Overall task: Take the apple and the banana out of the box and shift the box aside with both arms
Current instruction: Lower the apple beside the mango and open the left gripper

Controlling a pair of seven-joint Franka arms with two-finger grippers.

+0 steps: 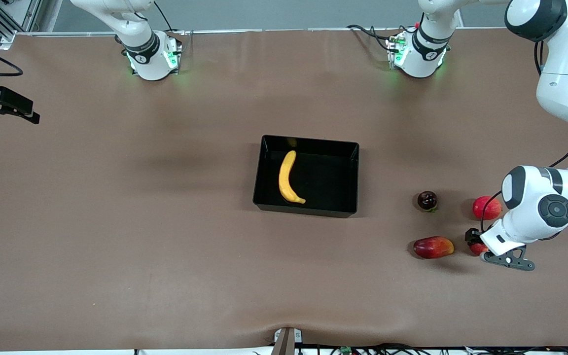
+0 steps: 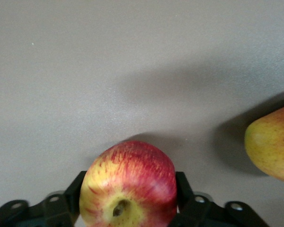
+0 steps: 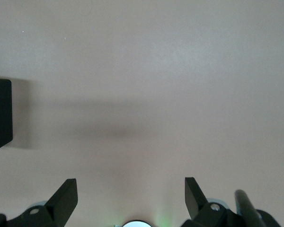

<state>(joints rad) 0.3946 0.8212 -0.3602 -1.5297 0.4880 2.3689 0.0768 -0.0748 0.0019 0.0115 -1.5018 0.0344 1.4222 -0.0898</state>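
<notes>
Your left pincer [image 2: 128,208] brackets the apple [image 2: 128,187] on the table [image 1: 116,222], grip unclear; right pincer [image 3: 131,198] released, waiting; banana [image 1: 288,177] remains in box [image 1: 353,180].

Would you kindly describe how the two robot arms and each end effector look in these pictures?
Both arms are glossy white with rounded links, black joint bands and dark grey round joint caps. Their bases glow green, with black cables attached. The left end effector and the right end effector are black, each with two flat fingers.
</notes>
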